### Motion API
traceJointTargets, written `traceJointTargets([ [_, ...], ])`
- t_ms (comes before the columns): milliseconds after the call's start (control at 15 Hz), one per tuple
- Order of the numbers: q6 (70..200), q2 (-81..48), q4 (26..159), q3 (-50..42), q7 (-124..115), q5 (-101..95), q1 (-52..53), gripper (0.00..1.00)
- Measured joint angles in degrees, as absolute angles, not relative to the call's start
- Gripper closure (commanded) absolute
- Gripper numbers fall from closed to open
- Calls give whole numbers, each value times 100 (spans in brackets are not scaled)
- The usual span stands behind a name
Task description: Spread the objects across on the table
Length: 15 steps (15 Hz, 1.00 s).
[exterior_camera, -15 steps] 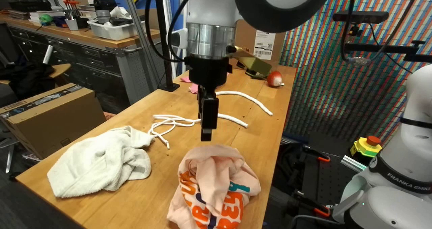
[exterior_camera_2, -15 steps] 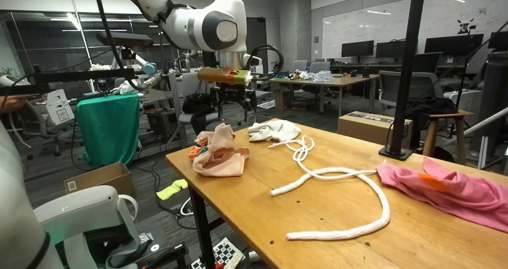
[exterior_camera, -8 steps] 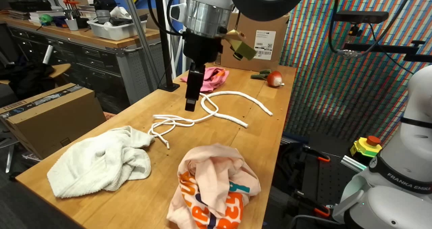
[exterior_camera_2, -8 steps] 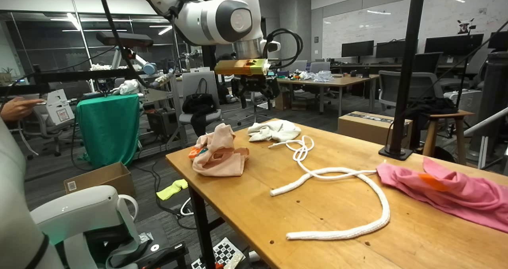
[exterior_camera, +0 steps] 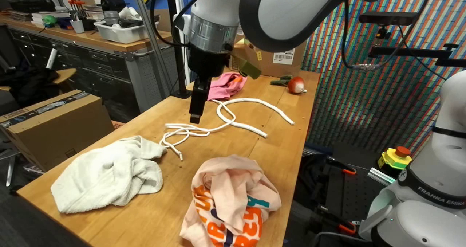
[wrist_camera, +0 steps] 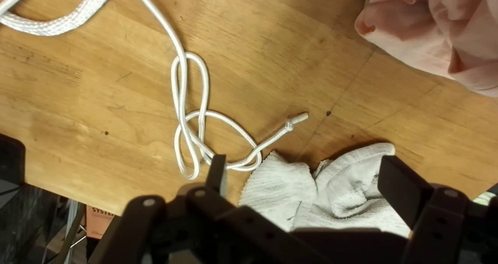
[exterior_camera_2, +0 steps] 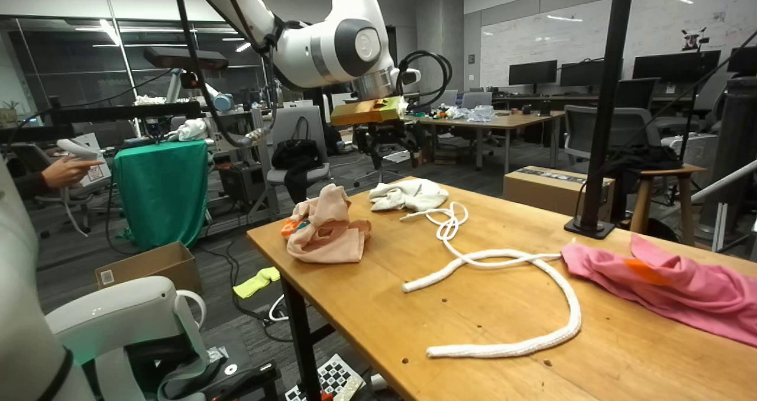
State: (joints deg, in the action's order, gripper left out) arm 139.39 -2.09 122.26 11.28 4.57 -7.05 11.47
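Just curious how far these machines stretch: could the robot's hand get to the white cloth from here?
Probably yes: the hand hangs open above the table, and nothing seems to cover the white cloth, though the thin cord lies close by.

In an exterior view, the hand (exterior_camera: 195,118) is held at a tilt over the table (exterior_camera: 278,148), pointed downward. At the near end, a white cloth (exterior_camera: 113,174) and a peach cloth (exterior_camera: 233,199) with orange lettering are seen crumpled and apart. Near the white cloth, a thin white cord (exterior_camera: 220,127) is gathered in loose loops; farther along, a curved, thick white rope (exterior_camera: 251,128) is crossed by it. A pink cloth (exterior_camera: 229,86) is partly hidden by the hand. Toward the far end, a red-and-white round object (exterior_camera: 296,85) is set just beside a green object (exterior_camera: 280,82), with a labelled cardboard box (exterior_camera: 275,67) placed behind. To the left of the table, a taped carton (exterior_camera: 62,125) is seen.
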Motion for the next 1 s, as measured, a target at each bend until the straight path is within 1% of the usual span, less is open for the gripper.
traceJointTargets([
  [400, 13916, -971, 11724, 1150, 27, -1432, 1309, 0],
  [1000, 13872, -1915, 10859, 1043, -139, -2001, 1591, 0],
])
